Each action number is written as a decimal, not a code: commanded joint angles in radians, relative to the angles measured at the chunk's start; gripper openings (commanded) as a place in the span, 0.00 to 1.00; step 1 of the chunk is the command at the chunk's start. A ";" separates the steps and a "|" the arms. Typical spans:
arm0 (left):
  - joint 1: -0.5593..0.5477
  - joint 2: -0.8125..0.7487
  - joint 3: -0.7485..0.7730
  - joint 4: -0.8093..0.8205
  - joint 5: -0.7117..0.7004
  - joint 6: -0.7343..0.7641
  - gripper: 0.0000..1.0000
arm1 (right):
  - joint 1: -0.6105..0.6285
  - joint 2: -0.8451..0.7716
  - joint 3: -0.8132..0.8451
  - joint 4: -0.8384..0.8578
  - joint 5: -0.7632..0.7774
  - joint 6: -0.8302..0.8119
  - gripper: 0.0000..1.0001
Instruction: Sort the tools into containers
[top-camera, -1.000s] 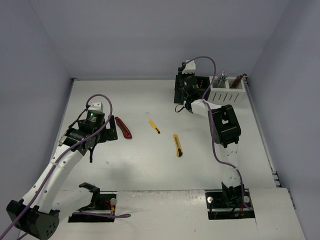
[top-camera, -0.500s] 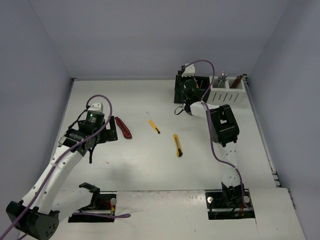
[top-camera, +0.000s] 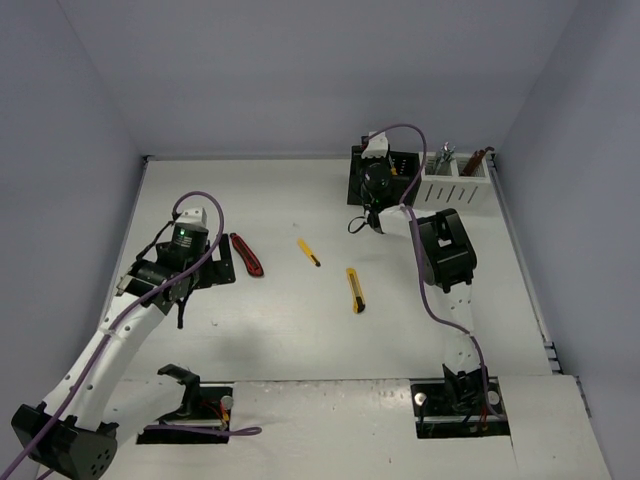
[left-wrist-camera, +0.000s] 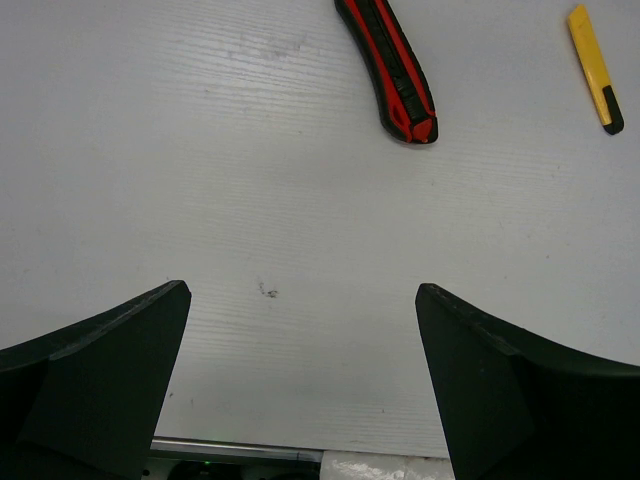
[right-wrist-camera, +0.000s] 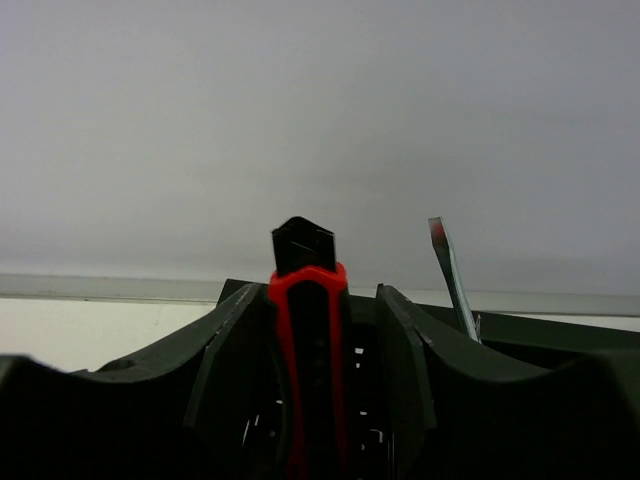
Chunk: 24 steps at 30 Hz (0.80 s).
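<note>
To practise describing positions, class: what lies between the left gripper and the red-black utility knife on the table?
Nothing: the left wrist view shows only bare white table between the left gripper and the red-black utility knife.

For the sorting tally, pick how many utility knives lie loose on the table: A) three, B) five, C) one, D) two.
A: the top view shows a red-black utility knife, a small yellow knife and a larger yellow knife lying apart on the table.
</note>
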 joint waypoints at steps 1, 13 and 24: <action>0.004 -0.018 0.014 0.022 0.002 -0.008 0.94 | 0.006 -0.072 -0.003 0.098 0.026 0.018 0.47; 0.006 -0.057 0.030 0.020 0.016 -0.035 0.94 | 0.031 -0.280 -0.039 -0.015 -0.025 0.041 0.58; 0.004 -0.073 0.051 0.020 0.027 -0.058 0.94 | 0.067 -0.521 0.128 -0.645 -0.152 0.153 0.94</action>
